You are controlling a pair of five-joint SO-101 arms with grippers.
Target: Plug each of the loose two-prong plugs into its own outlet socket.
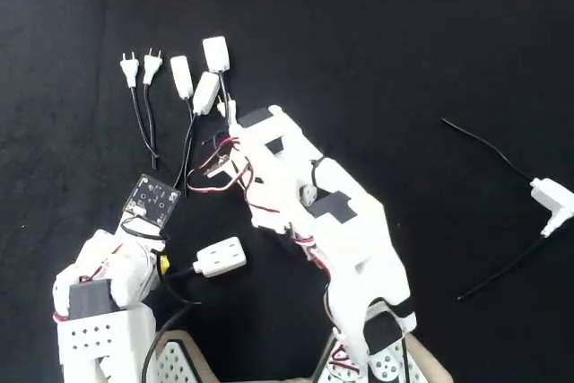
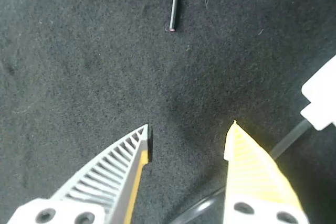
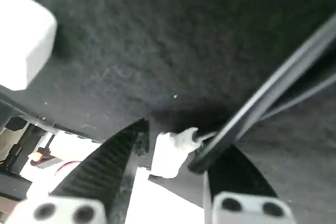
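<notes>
Standing by the table [image 1: 430,60], black cloth all over it. The right gripper [image 3: 176,140] is out toward the far-left part, its jaws still part open around a small white plug [image 3: 169,156] with a black cord [image 3: 262,103] running off it. It sits just beside a cluster of three white socket blocks [image 1: 182,76] [image 1: 215,53] [image 1: 206,91].

Left of those, two loose two-prong plugs [image 1: 130,67] [image 1: 152,65] lie side by side, prongs pointing at the far edge, black cords trailing back toward the near edge.

The left gripper [image 2: 190,125] is near the front-left corner with its jaws spread wide – nothing but cloth between them. Another white socket block [image 1: 220,257] lies just beside that arm.

Over by the right edge there's a white angled plug [image 1: 552,199] on a black cord, well apart from everything else.
</notes>
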